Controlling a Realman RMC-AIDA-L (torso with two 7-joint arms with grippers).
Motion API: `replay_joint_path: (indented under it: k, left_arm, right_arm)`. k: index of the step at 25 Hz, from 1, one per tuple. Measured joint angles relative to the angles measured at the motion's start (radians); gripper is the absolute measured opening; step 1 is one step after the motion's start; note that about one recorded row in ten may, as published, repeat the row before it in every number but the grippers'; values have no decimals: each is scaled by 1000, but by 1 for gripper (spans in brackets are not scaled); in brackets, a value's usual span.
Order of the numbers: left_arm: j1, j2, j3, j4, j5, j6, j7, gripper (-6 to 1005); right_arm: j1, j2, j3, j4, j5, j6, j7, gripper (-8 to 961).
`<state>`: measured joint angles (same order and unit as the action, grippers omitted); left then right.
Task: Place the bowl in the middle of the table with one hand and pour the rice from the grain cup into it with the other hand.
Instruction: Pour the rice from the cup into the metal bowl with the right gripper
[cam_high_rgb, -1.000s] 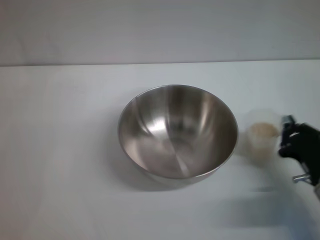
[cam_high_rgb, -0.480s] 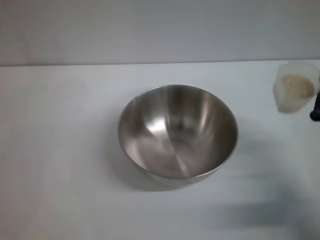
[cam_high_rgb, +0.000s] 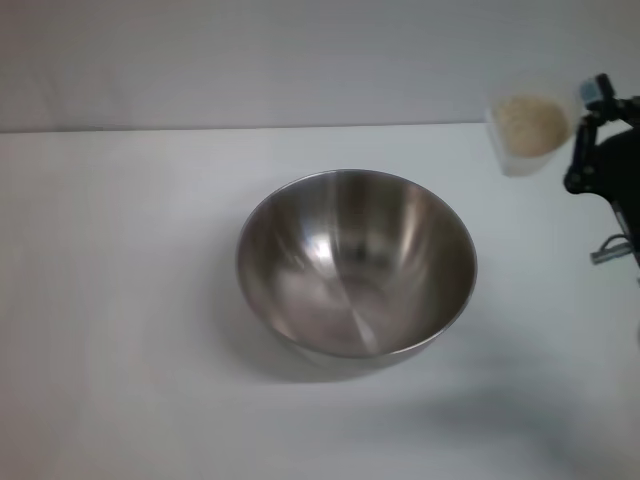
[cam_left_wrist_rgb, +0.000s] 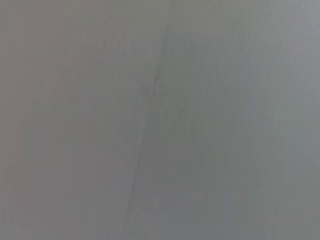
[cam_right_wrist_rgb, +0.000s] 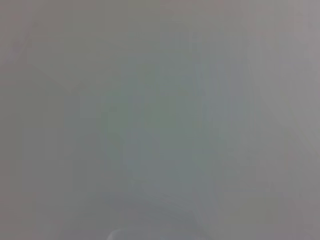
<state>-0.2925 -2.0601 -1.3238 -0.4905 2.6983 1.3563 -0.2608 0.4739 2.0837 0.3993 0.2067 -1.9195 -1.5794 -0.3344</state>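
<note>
With the bowl (cam_high_rgb: 356, 262) set in the middle of the desk (cam_high_rgb: 120, 300), the cup (cam_high_rgb: 527, 133) of rice (cam_high_rgb: 530, 123) is held clamped in the right hand (cam_high_rgb: 578, 128), raised beside the bowl, and must next be carried over it and tipped.

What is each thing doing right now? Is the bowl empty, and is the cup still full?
bowl: upright in the middle of the table, empty inside.
grain cup: lifted off the table, roughly upright, off to its right side.
rice: all in the cup, none poured.
right gripper: raised, holding the cup.
table: bare white top under the bowl.
left gripper: not in view.
</note>
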Motion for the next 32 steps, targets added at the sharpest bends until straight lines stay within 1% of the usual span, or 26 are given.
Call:
replay_joint_path:
  k: [8,9,10,13,14,15,18,23,24,25,32]
  left_arm:
    - [-2,0,5,0,0,3,0,813]
    - [-3,0,6,-1,0,3,0,813]
    - [-3,0,6,-1,0,4,0,813]
    - [-3,0,6,-2,0,5,-1,813]
    - [-2,-1,6,-3,0,5,-2,813]
    - [-2,-1,6,-3,0,5,-2,813]
    - [-1,-1,6,-6,0,6,-3,813]
    - [1,-2,6,-13,0,6,-3,813]
    - [1,-2,6,-13,0,6,-3,813]
    - [1,-2,6,-13,0,6,-3,813]
    - [1,-2,4,-13,0,6,-3,813]
  right_arm:
    - [29,2,-7,28,-43,10,-263,16]
    - [40,3,-14,34,-45,25,-330,16]
    - [40,3,-14,34,-45,25,-330,16]
    - [55,3,-18,47,-59,63,-433,16]
    - [64,4,-22,51,-68,84,-499,16]
    - [64,4,-22,51,-68,84,-499,16]
    - [76,5,-37,56,-76,108,-592,16]
    - [80,6,-45,75,-106,134,-781,16]
    - [80,6,-47,76,-116,135,-854,15]
    - [80,6,-47,76,-116,135,-854,15]
    - [92,6,-60,72,-140,159,-1065,15]
